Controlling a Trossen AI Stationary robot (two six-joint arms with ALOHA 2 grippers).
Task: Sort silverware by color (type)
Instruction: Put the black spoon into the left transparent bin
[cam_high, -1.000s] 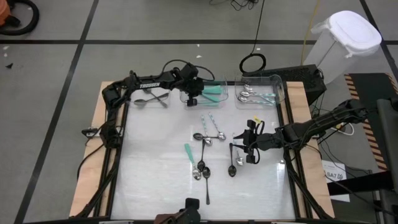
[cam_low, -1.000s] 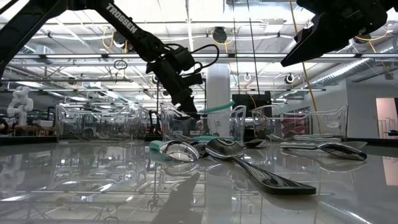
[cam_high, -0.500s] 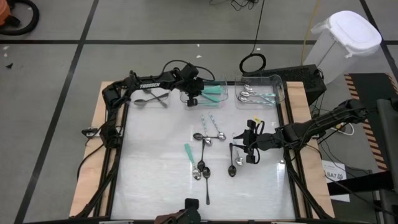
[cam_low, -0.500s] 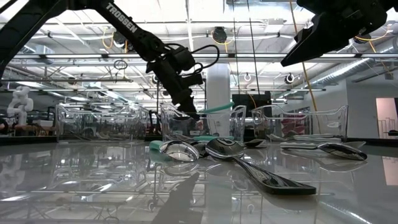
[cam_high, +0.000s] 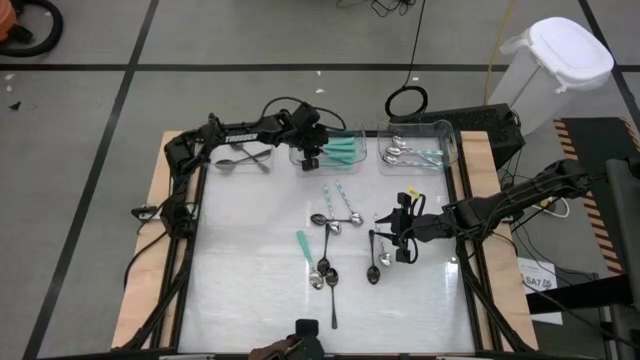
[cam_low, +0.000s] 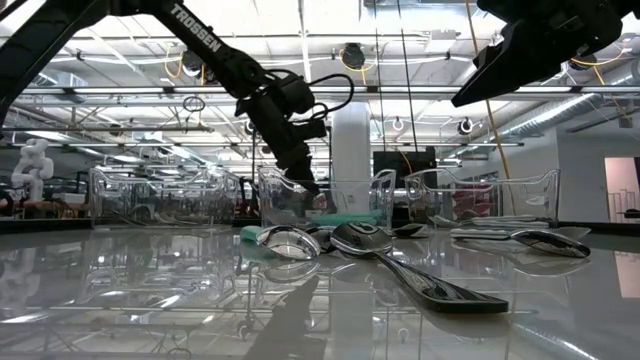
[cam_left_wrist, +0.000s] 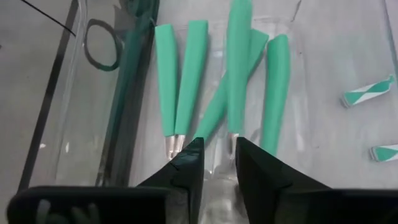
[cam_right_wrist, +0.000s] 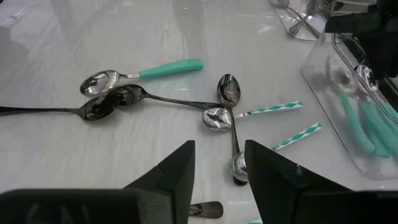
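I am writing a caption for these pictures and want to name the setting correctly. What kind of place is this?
Most likely a robotics lab or workshop in a large industrial hall. The low view shows high ceiling lights and pipes, a white robot figure stands in the background, and black tape lines mark the grey floor around the table.

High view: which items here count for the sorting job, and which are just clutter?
Job: teal spoons in middle bin; striped spoons; loose teal spoon; dark spoons; left gripper.
Clutter: white container; cable loop.
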